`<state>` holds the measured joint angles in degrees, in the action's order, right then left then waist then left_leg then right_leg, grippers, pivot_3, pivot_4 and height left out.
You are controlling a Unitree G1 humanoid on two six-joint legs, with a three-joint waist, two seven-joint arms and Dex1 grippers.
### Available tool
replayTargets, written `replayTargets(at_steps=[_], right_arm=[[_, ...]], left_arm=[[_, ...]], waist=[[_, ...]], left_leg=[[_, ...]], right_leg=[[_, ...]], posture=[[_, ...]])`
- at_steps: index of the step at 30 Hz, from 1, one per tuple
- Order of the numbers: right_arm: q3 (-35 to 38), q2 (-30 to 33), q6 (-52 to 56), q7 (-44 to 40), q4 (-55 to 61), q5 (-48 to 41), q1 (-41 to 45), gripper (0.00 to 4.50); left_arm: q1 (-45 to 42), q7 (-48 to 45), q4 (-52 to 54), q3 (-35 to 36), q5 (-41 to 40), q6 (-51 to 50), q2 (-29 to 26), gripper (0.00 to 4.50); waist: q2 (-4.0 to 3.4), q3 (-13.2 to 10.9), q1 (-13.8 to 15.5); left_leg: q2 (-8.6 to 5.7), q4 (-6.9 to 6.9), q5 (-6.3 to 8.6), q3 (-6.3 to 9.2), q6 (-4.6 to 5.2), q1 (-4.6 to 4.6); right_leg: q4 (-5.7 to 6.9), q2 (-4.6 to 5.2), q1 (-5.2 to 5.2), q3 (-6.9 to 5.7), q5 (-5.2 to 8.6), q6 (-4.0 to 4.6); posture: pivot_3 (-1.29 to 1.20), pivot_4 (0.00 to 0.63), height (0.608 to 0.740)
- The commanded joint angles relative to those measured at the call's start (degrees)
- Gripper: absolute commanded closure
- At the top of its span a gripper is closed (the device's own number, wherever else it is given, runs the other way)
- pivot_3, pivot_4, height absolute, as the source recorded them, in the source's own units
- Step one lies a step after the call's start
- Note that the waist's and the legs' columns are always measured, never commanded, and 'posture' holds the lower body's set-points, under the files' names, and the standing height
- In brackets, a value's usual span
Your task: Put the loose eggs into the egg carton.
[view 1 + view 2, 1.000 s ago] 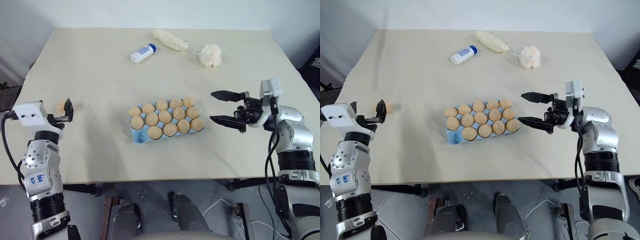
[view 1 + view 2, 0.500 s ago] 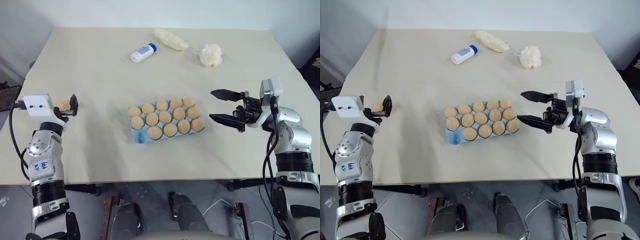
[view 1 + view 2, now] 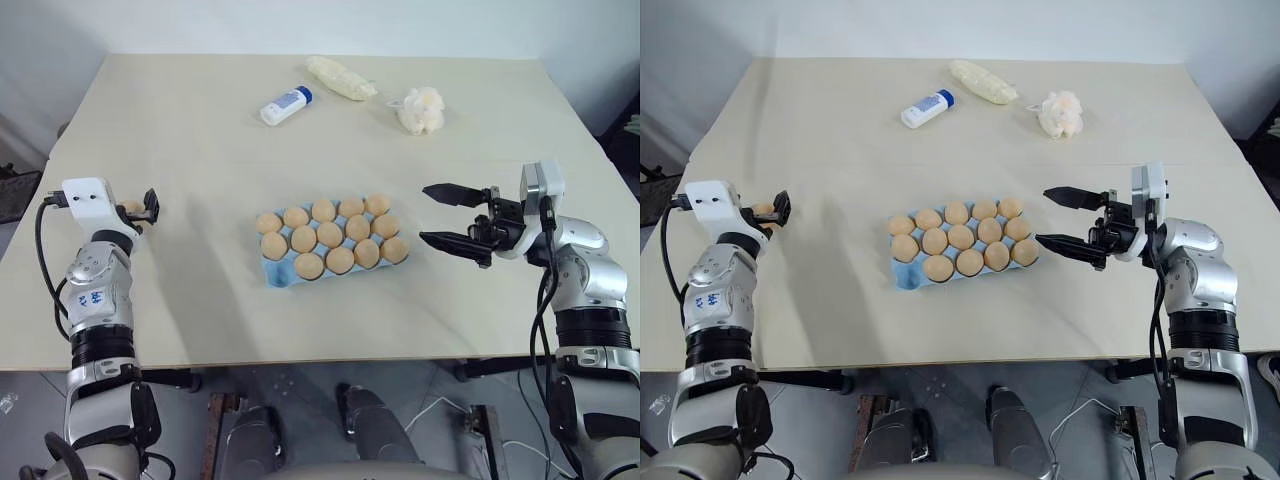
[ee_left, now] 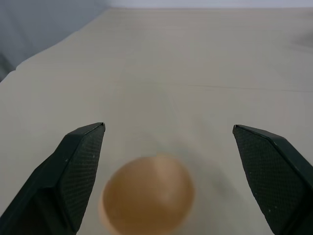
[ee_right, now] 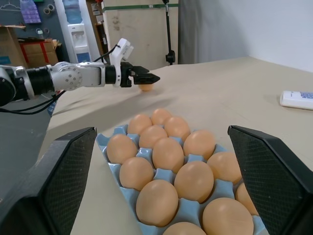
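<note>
One loose egg, tan-orange, lies on the table near its left edge. My left gripper is open around it, a black finger on each side, neither touching it. The same egg peeks out beside the left gripper in the head view. The light blue egg carton sits mid-table with several eggs in its cups; the front-left corner cup is bare. Right of the carton my right gripper hovers open and pointing at it, holding nothing. The carton is close ahead in the right wrist view.
At the far side of the table lie a white blue-capped bottle, a lumpy cream bag and a pale fluffy lump. The loose egg is close to the table's left edge.
My left gripper has pushed forward and slightly down, so the loose egg now sits between its open fingers. The right arm has stayed still.
</note>
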<state>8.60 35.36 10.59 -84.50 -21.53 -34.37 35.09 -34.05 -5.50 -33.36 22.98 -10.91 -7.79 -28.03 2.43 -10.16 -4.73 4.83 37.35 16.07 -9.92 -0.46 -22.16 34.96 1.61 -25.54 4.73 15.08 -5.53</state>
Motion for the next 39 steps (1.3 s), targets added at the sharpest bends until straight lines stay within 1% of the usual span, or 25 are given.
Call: replayTargets(at_steps=[1,5,8,10,13,14,20,26,29,32,39], right_arm=[[1.82,1.51,0.34,0.19,2.45,-0.56,-0.47,0.0],[2.06,1.71,0.53,0.45,2.89,-0.35,-0.75,0.0],[2.22,1.86,0.52,0.64,3.04,-0.26,-0.87,0.0],[2.31,1.94,0.51,0.72,3.09,-0.2,-0.95,0.0],[2.73,2.29,0.39,0.83,3.28,-0.22,-1.23,0.0],[2.85,2.39,0.35,0.84,3.34,-0.27,-1.32,0.0],[3.91,2.31,-0.19,0.61,4.76,-1.27,-2.92,0.0],[4.41,3.71,-0.16,-1.07,7.23,-1.67,-7.03,0.0],[4.08,4.84,-0.27,-2.51,8.5,-1.21,-9.13,0.0],[3.12,6.77,-1.48,-5.38,9.39,-0.04,-11.86,0.0],[3.22,8.0,-1.68,-6.11,11.64,-1.05,-14.97,0.0]], left_arm=[[-2.38,-0.19,-3.34,-0.59,0.45,-0.32,-1.37,0.04],[-4.11,1.16,-6.84,-1.1,0.86,-1.81,-1.9,0.04],[-4.7,2.68,-8.14,-1.35,1.38,-2.55,-2.23,0.61],[-4.57,2.62,-8.19,-1.38,1.31,-1.27,-2.14,1.2],[-3.71,1.08,-4.93,-1.59,0.64,-0.39,-2.03,2.14],[-3.44,0.73,-3.95,-1.58,0.45,-0.49,-2.06,2.25],[-0.18,-7.29,6.5,-2.61,-2.88,-1.86,-1.36,2.32],[5.52,-18.24,24.41,-6.64,-9.46,-9.3,-0.33,2.32],[7.32,-21.99,30.63,-8.56,-11.94,-13.27,-0.62,2.32],[8.35,-27.18,34.79,-11.74,-13.32,-16.38,-2.04,2.32],[7.97,-37.48,40.02,-17.1,-15.67,-21.34,-5.64,2.32]], waist=[[0.0,0.0,0.01],[0.0,0.0,-0.05],[0.0,0.0,-0.05],[0.0,0.0,-0.07],[0.0,0.0,0.04],[0.0,0.0,0.06],[0.0,0.0,0.07],[0.0,0.0,0.16],[0.0,0.0,0.14],[0.0,0.0,0.12],[0.0,0.0,-0.18]], left_leg=[[0.0,0.0,0.0,0.0,0.0,0.0],[0.01,0.0,0.01,-0.02,-0.03,-0.01],[0.02,0.01,0.01,-0.01,-0.03,-0.01],[0.02,0.01,0.01,-0.02,-0.04,0.0],[0.02,0.0,0.01,-0.02,-0.04,-0.01],[0.02,0.0,0.01,-0.02,-0.04,-0.01],[0.03,-0.03,0.02,-0.03,-0.08,-0.02],[0.03,-0.02,0.01,-0.03,-0.1,-0.02],[0.03,0.04,0.0,-0.02,-0.09,-0.01],[0.02,0.06,-0.02,0.0,-0.06,0.03],[0.01,0.07,-0.05,0.01,-0.03,0.08]], right_leg=[[0.0,0.0,0.0,-0.02,0.0,0.0],[0.0,0.0,-0.02,-0.04,0.0,0.0],[0.02,-0.01,-0.03,-0.06,0.0,0.0],[0.03,-0.01,-0.03,-0.04,0.0,0.0],[0.02,0.0,-0.03,-0.06,0.0,0.0],[0.02,0.0,-0.03,-0.06,0.0,0.0],[-0.01,0.0,-0.03,-0.12,0.0,0.0],[-0.01,0.01,-0.02,-0.14,0.0,0.0],[0.05,0.01,-0.01,-0.12,0.0,-0.01],[0.07,0.01,0.02,-0.11,0.0,-0.01],[0.1,0.0,0.03,-0.03,-0.01,-0.02]], posture=[[0.0,0.15,0.74],[0.0,0.15,0.74],[0.0,0.15,0.74],[0.0,0.15,0.74],[0.0,0.15,0.74],[0.0,0.15,0.74],[0.0,0.15,0.74],[0.0,0.15,0.74],[0.0,0.15,0.74],[0.0,0.15,0.74],[0.0,0.15,0.74]])
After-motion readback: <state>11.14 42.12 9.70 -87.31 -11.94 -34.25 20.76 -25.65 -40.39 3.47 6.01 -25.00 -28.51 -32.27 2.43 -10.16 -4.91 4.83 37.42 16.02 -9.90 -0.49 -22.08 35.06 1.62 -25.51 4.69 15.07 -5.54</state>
